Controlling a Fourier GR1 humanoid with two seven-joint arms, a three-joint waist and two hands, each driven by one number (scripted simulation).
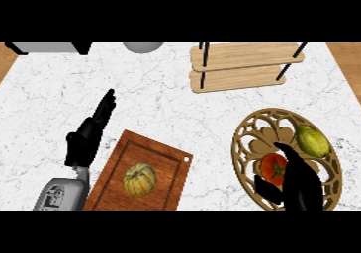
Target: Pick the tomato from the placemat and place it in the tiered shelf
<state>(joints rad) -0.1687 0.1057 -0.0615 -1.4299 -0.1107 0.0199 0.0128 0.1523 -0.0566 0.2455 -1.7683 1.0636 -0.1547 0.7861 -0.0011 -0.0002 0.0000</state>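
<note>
The open right hand point(298, 184) hovers over the tomato point(273, 166), holding nothing.

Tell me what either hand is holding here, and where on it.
Nothing is held. The right hand hovers open beside the tomato on the placemat; the left hand rests open.

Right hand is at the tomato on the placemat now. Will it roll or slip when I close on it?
The tomato looks round and smooth, so it may roll if nudged sideways. The cut-out placemat could catch it a little. The right hand covers its near side, so contact can't be judged. A pear lies close beside it and might get bumped.
</note>
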